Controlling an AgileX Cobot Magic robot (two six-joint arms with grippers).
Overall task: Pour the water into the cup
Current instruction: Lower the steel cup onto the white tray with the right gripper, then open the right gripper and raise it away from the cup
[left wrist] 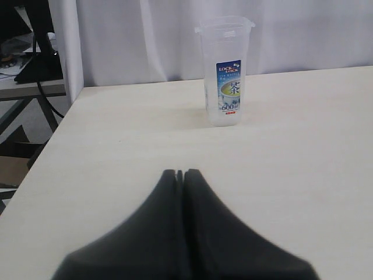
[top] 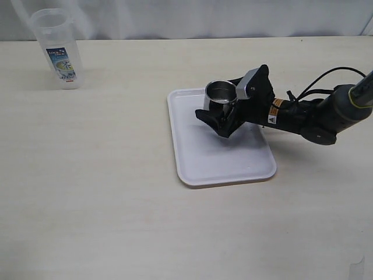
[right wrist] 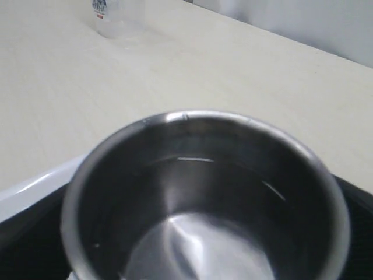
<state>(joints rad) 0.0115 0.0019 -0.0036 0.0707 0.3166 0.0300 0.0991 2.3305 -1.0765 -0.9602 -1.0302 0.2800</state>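
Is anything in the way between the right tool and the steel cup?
Nothing visible. The right tool sits right at the steel cup on the white tray; the cup fills the right wrist view with nothing in front of it.

Right arm [top: 309, 116]: reaches in from the right edge of the exterior view, stretched low, nearly horizontal. Right end effector [top: 217, 100]: fingers wide apart; whether they press on anything is indeterminate. Left end effector [left wrist: 182, 174]: fingers pressed together, no gap.
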